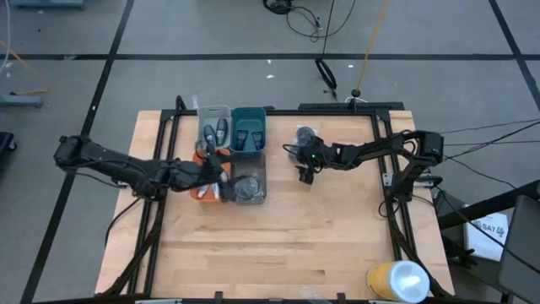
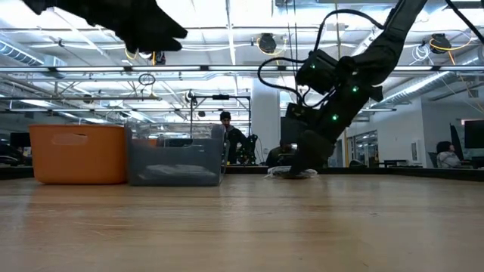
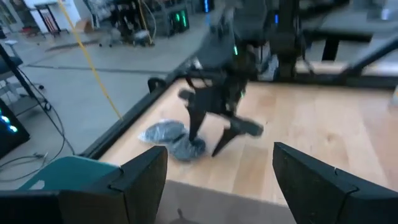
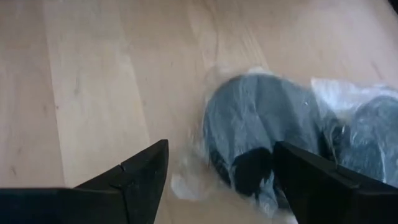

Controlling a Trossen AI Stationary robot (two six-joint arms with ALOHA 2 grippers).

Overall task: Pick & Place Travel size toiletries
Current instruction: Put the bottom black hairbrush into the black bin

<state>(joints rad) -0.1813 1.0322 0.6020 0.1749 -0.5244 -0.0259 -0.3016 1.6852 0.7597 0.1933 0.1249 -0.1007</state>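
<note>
presently: right pincer point(image 4: 214, 180), fingers spread apart and empty, lowered to the wooden surface point(image 1: 287, 245) right of the bins; in its wrist view a dark grey round puff point(image 4: 261, 124) in clear wrap lies between and just ahead of the finger tips, a second wrapped puff point(image 4: 370, 134) touching it on the far side. both puffs rest on the surface, outside any bin.

left pincer point(image 3: 217, 180), fingers likewise parted and holding nothing, raised over the bin cluster at the orange bin point(image 1: 202, 187), next to the clear bin point(image 1: 251, 187), which holds a greyish item i cannot tell apart.

bins in a two-by-two block: grey bin point(image 1: 213, 128) with two dark grey oval bottles point(image 1: 214, 133); teal bin point(image 1: 248, 131) with two dark blue packets point(image 1: 249, 138).

yellow cylinder with white end point(image 1: 398, 281) at the near right edge.
</note>
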